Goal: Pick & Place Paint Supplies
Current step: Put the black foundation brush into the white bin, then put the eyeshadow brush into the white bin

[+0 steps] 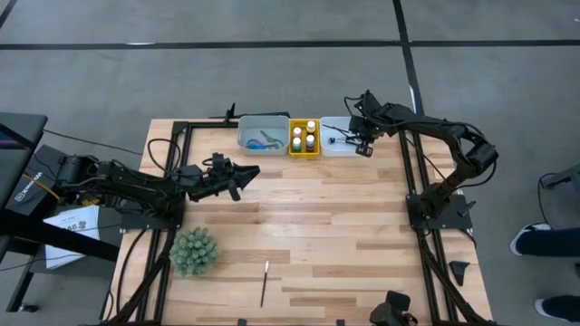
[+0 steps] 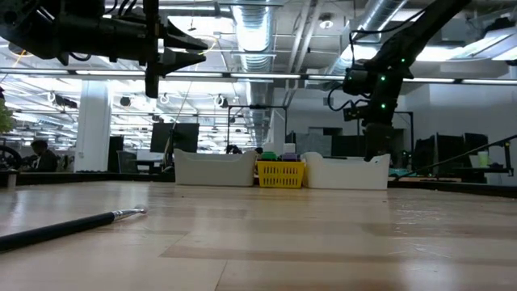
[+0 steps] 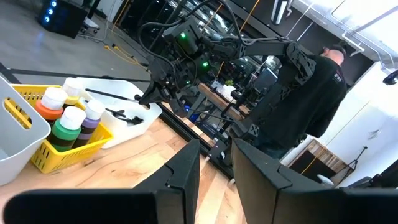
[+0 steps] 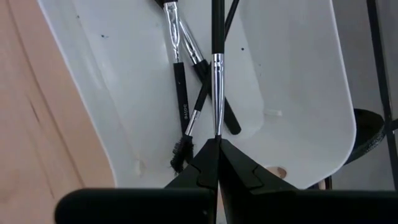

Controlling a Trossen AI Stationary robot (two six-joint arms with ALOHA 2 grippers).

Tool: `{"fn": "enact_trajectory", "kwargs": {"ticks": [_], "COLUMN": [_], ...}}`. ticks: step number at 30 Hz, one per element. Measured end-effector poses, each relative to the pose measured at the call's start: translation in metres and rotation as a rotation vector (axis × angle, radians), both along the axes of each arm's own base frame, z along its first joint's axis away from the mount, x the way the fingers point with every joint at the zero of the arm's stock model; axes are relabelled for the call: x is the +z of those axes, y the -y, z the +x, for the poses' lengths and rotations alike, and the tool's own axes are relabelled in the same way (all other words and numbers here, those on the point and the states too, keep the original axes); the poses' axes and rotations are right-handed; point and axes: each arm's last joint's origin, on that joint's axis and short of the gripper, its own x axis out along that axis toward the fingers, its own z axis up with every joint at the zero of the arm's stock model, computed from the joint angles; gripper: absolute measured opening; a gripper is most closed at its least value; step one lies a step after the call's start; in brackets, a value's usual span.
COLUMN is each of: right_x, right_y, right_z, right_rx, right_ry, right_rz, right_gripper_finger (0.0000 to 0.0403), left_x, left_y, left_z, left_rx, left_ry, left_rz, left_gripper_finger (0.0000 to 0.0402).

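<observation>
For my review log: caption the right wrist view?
Right gripper shut on thin dark-handled brush above white plastic tray.

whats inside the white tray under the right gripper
Several thin dark-handled brushes lie crossed in the white tray; the right gripper, shut on another brush, hides the part beneath its fingers.

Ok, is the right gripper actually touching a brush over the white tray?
Touching. The right wrist view shows the right gripper shut on a brush, its metal end pinched between the fingertips above the white tray.

We note paint bottles (image 1: 304, 137) upright in yellow tray (image 1: 292, 150), scissors (image 1: 265, 140) in grey tray (image 1: 246, 127), brushes (image 4: 186, 81) crossed in white tray (image 4: 298, 93), one brush (image 1: 265, 282) flat on table (image 1: 344, 235).
</observation>
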Motion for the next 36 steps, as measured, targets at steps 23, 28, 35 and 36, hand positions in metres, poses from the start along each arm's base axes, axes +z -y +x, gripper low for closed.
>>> {"fn": "enact_trajectory", "kwargs": {"ticks": [23,28,35,36], "right_x": [0.001,0.003,0.026,0.031], "right_y": [0.002,0.002,-0.008,-0.010], "right_z": [0.002,0.001,-0.002,-0.002], "right_rx": [-0.056,-0.066,-0.094,-0.103], "right_ry": [0.036,0.043,0.143,0.169], "right_rz": [-0.013,-0.014,-0.046,-0.046], "right_gripper_finger": [0.0052,0.0069,0.0072,0.0072], "left_x": [0.000,0.000,0.000,0.000], "left_y": [0.000,0.000,-0.001,-0.001], "left_z": [0.000,0.000,0.000,0.000], "left_rx": [0.015,0.015,0.019,0.019], "left_ry": [-0.002,-0.001,-0.002,-0.001], "left_rz": [0.001,0.001,0.001,0.001], "left_gripper_finger": [0.0088,0.0088,0.0088,0.0088]}}
